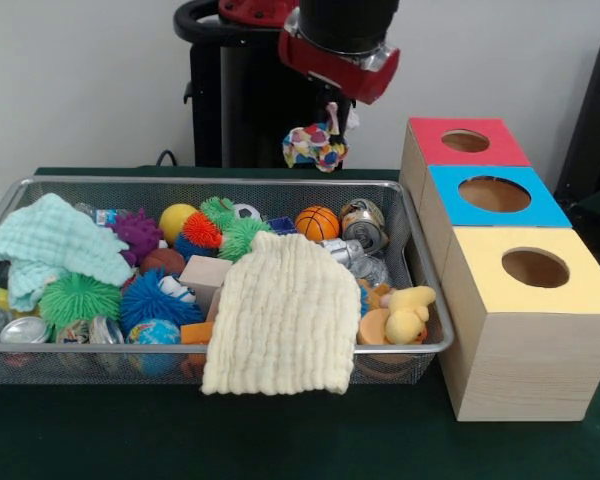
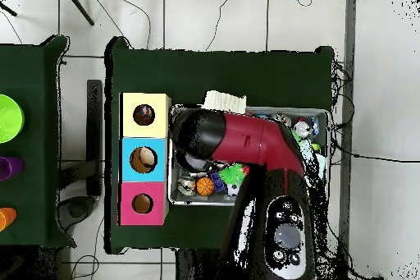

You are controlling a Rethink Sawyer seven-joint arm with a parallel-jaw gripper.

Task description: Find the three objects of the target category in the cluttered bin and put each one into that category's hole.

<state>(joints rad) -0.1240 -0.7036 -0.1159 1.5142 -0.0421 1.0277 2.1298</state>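
We see the gripper (image 1: 332, 118) raised above the bin's (image 1: 425, 300) far edge, pinching a spotted soft toy (image 1: 315, 146) that dangles clear of the clutter. Below it sit a small basketball (image 1: 317, 222) and tin cans (image 1: 363, 226). A yellow cloth (image 1: 280, 320) drapes over the front rim. Beside the bin stand the red box (image 1: 467, 142), blue box (image 1: 495, 196) and yellow box (image 1: 530, 270), each with a hole on top.
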